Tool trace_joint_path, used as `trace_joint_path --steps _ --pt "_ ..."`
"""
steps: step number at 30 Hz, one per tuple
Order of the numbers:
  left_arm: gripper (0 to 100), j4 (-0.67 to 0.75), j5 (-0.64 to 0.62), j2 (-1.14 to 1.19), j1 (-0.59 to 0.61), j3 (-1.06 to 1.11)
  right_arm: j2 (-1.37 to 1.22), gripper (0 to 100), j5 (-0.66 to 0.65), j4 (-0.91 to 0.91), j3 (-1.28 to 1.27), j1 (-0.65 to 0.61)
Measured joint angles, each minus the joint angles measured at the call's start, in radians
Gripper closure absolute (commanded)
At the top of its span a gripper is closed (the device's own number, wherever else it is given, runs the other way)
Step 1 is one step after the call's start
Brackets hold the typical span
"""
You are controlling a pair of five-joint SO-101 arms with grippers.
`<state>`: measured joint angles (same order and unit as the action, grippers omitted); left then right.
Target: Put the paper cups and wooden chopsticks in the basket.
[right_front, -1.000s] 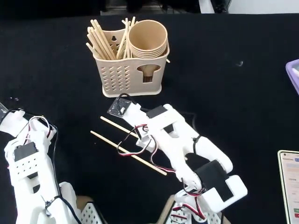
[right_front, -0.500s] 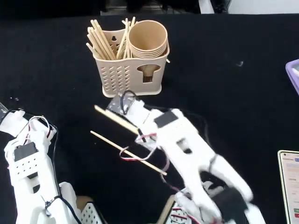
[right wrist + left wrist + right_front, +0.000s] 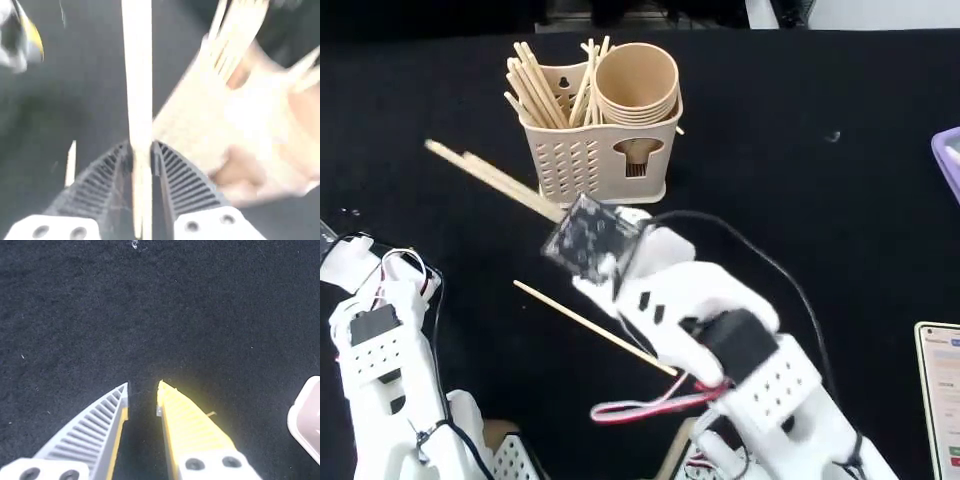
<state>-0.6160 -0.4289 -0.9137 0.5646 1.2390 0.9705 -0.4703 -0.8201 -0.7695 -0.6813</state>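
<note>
Wooden chopsticks [image 3: 533, 92] stand in the left compartment of the beige perforated plastic basket [image 3: 595, 160] on the black table [image 3: 800, 200]. A stack of tan paper cups [image 3: 637, 80] occupies the right compartment. The right gripper [image 3: 141, 147] clamps two held chopsticks [image 3: 490, 178] just beside the basket front. A loose chopstick [image 3: 590, 325] lies flat nearer the arms. The left gripper [image 3: 142, 387] is slightly parted over the table.
</note>
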Motion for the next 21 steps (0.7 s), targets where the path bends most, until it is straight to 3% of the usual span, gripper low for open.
trace_joint_path --steps 3,8,11,14,21 --pt "89 0.000 0.000 0.000 0.000 0.000 0.021 98.7 0.014 0.166 0.038 -0.021" --pt "89 0.000 0.000 0.000 0.000 0.000 -0.015 98.5 0.192 0.506 0.041 -0.020" --pt "89 0.000 0.000 0.000 0.000 0.000 -0.101 98.5 0.296 0.694 0.051 0.028" --pt "89 0.000 0.000 0.000 0.000 0.000 -0.235 98.6 0.318 0.885 0.064 0.069" --pt "89 0.000 0.000 0.000 0.000 0.000 -0.588 98.5 0.327 1.005 0.235 0.133"
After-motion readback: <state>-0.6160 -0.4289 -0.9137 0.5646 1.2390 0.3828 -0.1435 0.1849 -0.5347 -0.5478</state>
